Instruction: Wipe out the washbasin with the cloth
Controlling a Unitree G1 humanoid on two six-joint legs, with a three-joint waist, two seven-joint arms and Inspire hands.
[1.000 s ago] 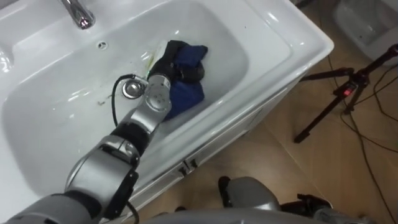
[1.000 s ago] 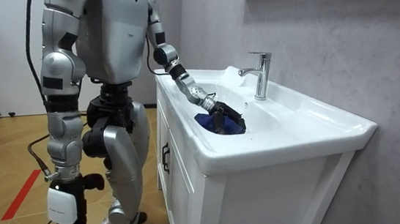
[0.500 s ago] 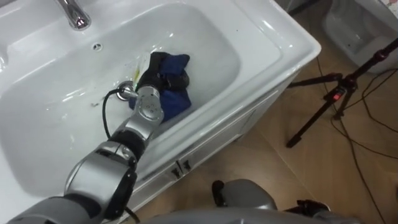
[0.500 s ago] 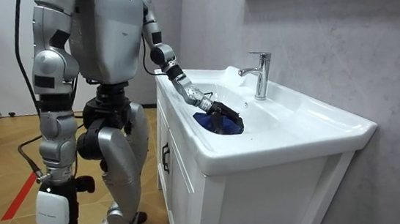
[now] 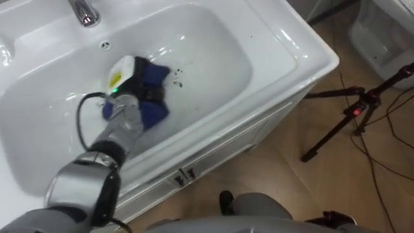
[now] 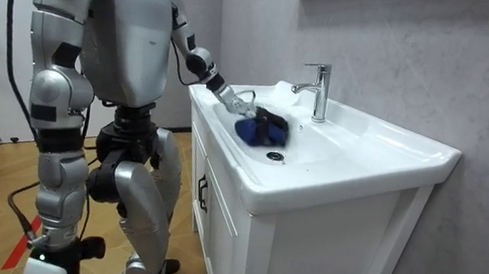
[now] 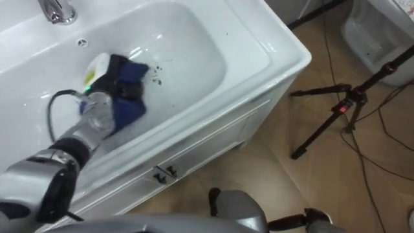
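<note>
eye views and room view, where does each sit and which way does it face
Left eye view: on the head, looking down into the basin; left arm, left hand on the blue cloth.
Right eye view: same head, slightly aside, same arm.
Room view: standing off to the side, facing the basin; most of the robot.
All share basin, tap, blue cloth.

- Soft, even light is falling from overhead, and the white basin (image 5: 291, 48) is shining as the brightest thing in both eye views.
- Pale streaks of glare are running along the basin's inner wall and rim.
- The chrome faucet (image 5: 83, 11) is glinting with small highlights.
- The wooden floor (image 5: 304, 188) is looking dimmer than the basin.
- In the room view, the cabinet (image 6: 217, 233) is sitting in gentle shade under the rim, and the grey wall (image 6: 397, 44) is looking evenly lit.
</note>
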